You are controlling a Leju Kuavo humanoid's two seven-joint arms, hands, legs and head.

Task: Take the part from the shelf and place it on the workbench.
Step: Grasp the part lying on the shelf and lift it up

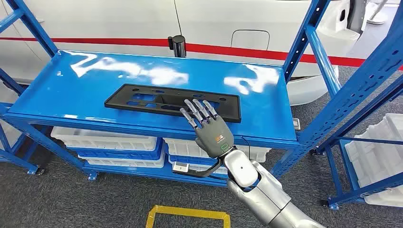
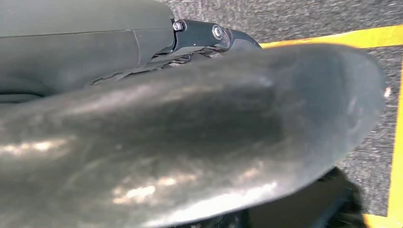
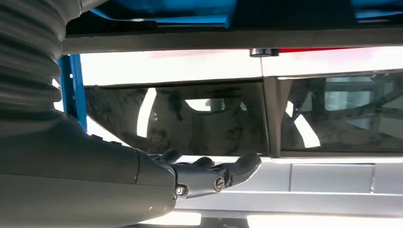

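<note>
The part [image 1: 142,99] is a long flat black plastic panel with cut-outs, lying on the blue shelf top [image 1: 71,95]. My right hand [image 1: 211,133] reaches over the shelf's front edge with its fingers stretched out and apart, their tips over the near right stretch of the part. It holds nothing. In the right wrist view the right hand [image 3: 209,173] is extended flat, with a white car's windows beyond it. My left hand [image 2: 190,142] hangs over grey floor; its thick thumb sits close to the camera and its fingers are hidden.
A black cylinder [image 1: 177,46] stands at the shelf's back edge. White bins [image 1: 109,142] sit on the lower shelf level, and another white bin [image 1: 380,152] is in the rack to the right. A white car [image 1: 119,23] stands behind. Yellow floor tape [image 1: 187,213] lies near my feet.
</note>
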